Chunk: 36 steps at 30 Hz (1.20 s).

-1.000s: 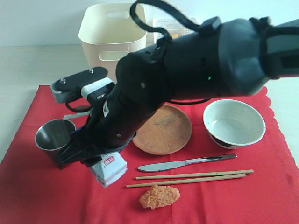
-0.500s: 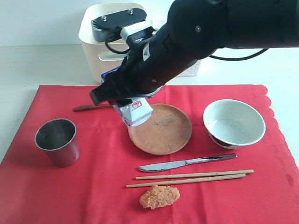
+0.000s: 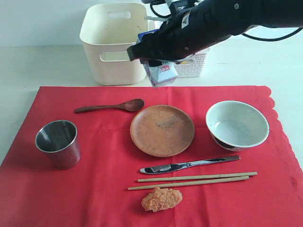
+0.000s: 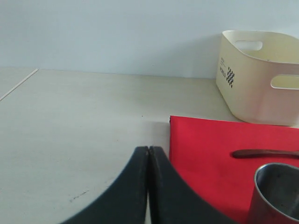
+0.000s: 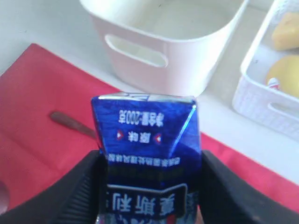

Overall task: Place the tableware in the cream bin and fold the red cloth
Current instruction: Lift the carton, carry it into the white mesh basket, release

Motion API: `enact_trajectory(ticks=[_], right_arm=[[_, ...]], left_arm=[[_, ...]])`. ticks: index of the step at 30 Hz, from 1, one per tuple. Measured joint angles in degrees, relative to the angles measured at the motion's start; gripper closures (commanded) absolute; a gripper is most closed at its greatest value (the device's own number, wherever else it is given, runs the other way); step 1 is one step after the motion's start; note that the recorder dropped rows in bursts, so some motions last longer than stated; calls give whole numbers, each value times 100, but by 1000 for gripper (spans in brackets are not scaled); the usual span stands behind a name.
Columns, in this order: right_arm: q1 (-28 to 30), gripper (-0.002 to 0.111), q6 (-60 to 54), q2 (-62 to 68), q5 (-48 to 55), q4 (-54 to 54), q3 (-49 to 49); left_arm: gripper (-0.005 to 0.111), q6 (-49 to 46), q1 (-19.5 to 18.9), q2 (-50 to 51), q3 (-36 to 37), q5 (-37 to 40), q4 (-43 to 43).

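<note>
My right gripper [image 3: 158, 64] is shut on the blue-white milk carton [image 5: 147, 154], held in the air beside the cream bin [image 3: 112, 42] and in front of the white lattice basket [image 3: 195, 64]. On the red cloth [image 3: 94, 189] lie the steel cup [image 3: 57, 143], dark wooden spoon [image 3: 110, 106], brown plate [image 3: 162, 130], grey-green bowl [image 3: 237, 125], metal knife [image 3: 189, 165] and chopsticks [image 3: 191, 181]. My left gripper [image 4: 148, 150] is shut with nothing in it, high over the bare table off the cloth's corner [image 4: 196, 140], near the cup [image 4: 275, 193].
A piece of fried food [image 3: 161, 198] lies at the cloth's front edge. The white lattice basket [image 5: 266, 88] holds yellowish food pieces [image 5: 284, 70]. Pale tabletop [image 3: 38, 66] surrounds the cloth; a wall stands behind the bin.
My right arm lifted the milk carton from beside the cup, carried it up and back over the plate, and now holds it beside the cream bin and the lattice basket. The spoon is uncovered.
</note>
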<state>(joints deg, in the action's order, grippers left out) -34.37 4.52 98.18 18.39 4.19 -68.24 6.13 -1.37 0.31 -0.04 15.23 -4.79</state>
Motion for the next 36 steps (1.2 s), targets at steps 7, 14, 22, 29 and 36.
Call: enact_trajectory(ticks=[7, 14, 22, 29, 36], right_arm=[[553, 108, -12, 84, -707, -223, 0], [1094, 108, -22, 404, -1321, -240, 0], [1478, 108, -22, 1053, -1373, -240, -703], [1646, 108, -110, 1791, -1413, -263, -1618], [1843, 108, -237, 2564, -1250, -263, -2529]], left_arm=[[104, 0, 0, 0, 0, 0, 0], [104, 0, 0, 0, 0, 0, 0], [104, 0, 0, 0, 0, 0, 0], [104, 0, 0, 0, 0, 0, 0], [104, 0, 0, 0, 0, 0, 0]])
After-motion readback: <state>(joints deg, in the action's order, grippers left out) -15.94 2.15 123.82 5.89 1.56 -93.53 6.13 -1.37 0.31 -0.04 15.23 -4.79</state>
